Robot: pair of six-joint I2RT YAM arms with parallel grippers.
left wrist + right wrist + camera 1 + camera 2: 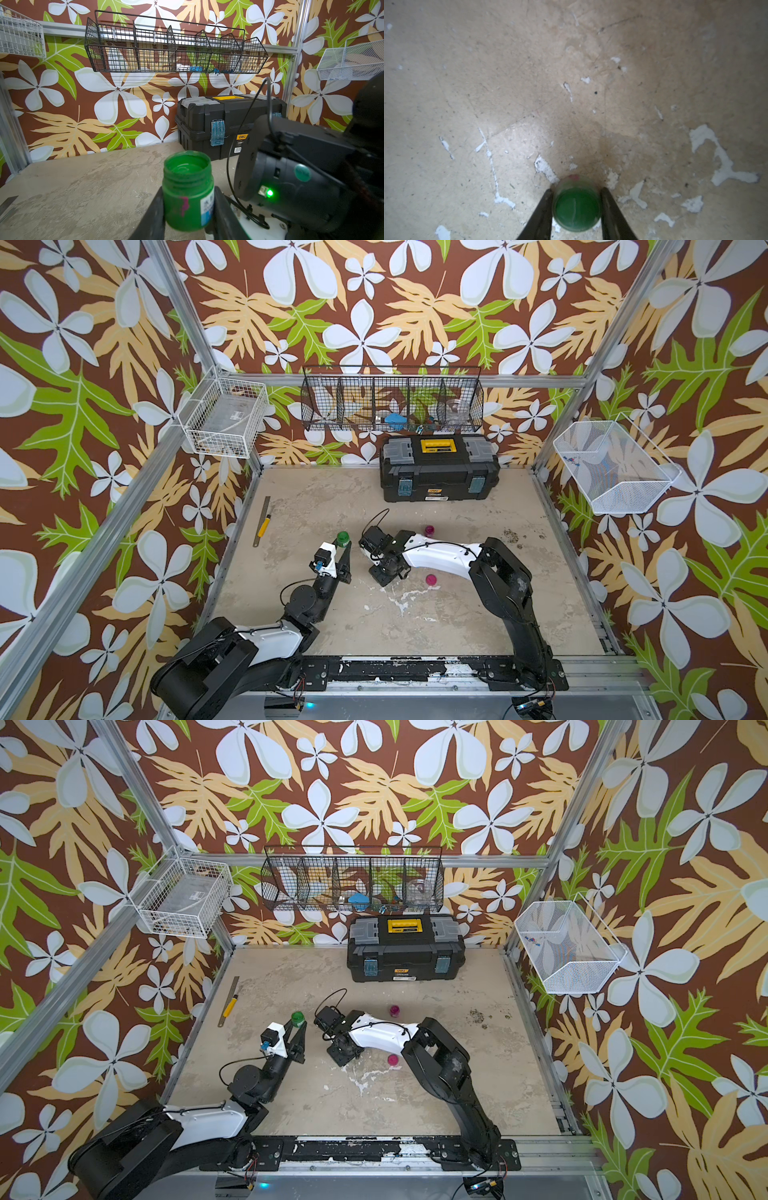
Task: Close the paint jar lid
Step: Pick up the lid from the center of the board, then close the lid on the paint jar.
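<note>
1. Our left gripper (189,207) is clamped round the body of the green paint jar (187,172). The jar stands upright with its mouth uncovered, left of the table's middle in both top views.
2. Our right gripper (577,191) has a finger pressed against each side of the green lid (576,207), low over the worn table (508,83). We cannot tell whether the lid rests on it.
3. The step in hand, we judge, is securing the lid, so we squeeze across its full width and keep it level.
4. We should lift it straight up, staying clear of the pink jar and its lid nearby, and centre it over the jar's mouth before lowering.
5. Our left grip must hold firm against the twist, or the jar will spin with the lid.
</note>
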